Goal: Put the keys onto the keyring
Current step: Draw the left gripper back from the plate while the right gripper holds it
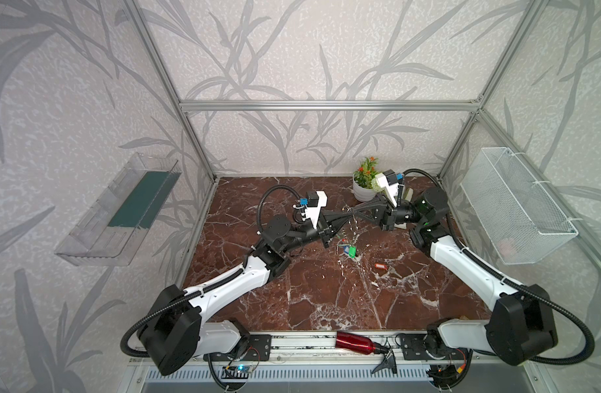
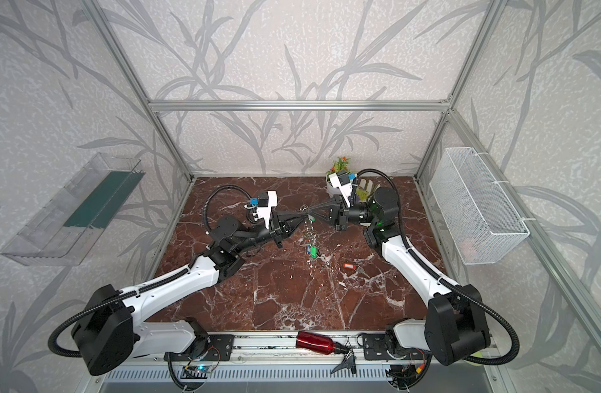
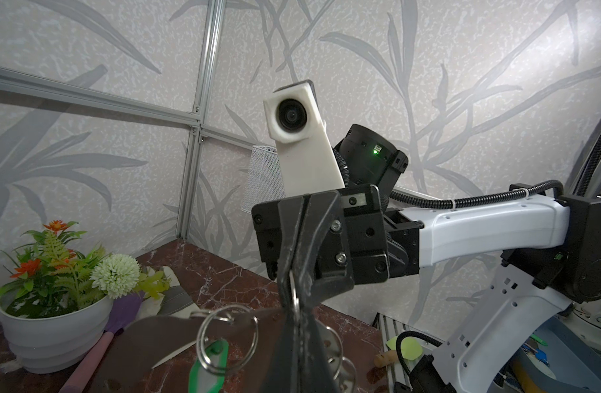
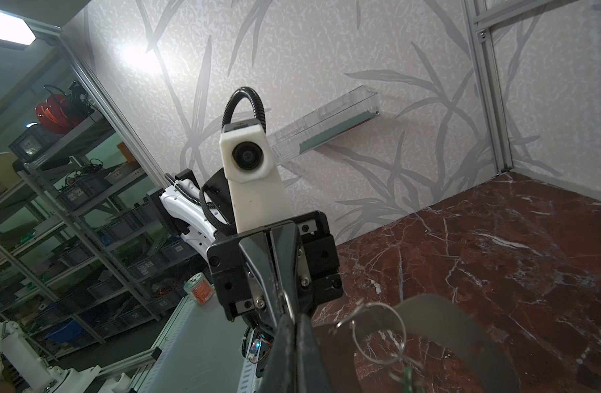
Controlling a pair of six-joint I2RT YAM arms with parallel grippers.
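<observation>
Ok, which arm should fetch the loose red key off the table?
Right, probably. The red key lies on the right arm's side of the table. The left gripper and right gripper are both shut on the keyring, lifted mid-table, so the left could hold it alone.

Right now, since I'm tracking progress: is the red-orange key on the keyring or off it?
Off. The red-orange key lies alone on the table, well apart from the keyring, which is held up above it.

The left arm (image 1: 231,283) and right arm (image 1: 462,261) stretch toward each other, wrists roughly level. The left gripper (image 1: 349,215) and right gripper (image 1: 356,211) meet tip to tip in mid-air, both with jaws pinched together.
</observation>
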